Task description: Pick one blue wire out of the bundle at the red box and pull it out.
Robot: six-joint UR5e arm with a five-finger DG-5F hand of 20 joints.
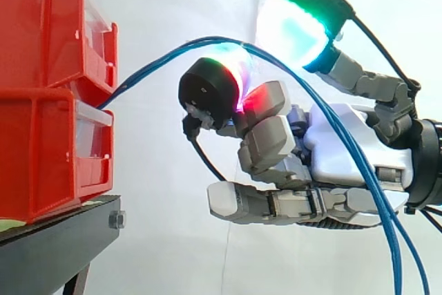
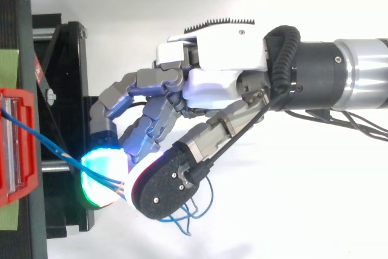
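Two red bins (image 1: 41,157) are stacked at the left on a black stand (image 1: 55,240). A bundle of thin blue wires (image 1: 152,63) comes out between the bins and arcs rightward to my hand (image 1: 345,150). Two glowing fingertips pinch the strands: a green-white pad (image 1: 293,25) above and a red-magenta pad (image 1: 238,74) below. Past the pinch the wires drop over the palm and hang at the lower right (image 1: 394,240). From above, the wires (image 2: 54,147) run from the bin (image 2: 15,144) into the pinch, more than one strand entering it. The hand (image 2: 224,83) is curled there.
The black stand frame (image 2: 60,89) lies just left of the fingertips in the top view. Loose loops of blue wire (image 2: 194,210) dangle under the pinching pads. A white curtain backs the scene, with free room to the right of the bins.
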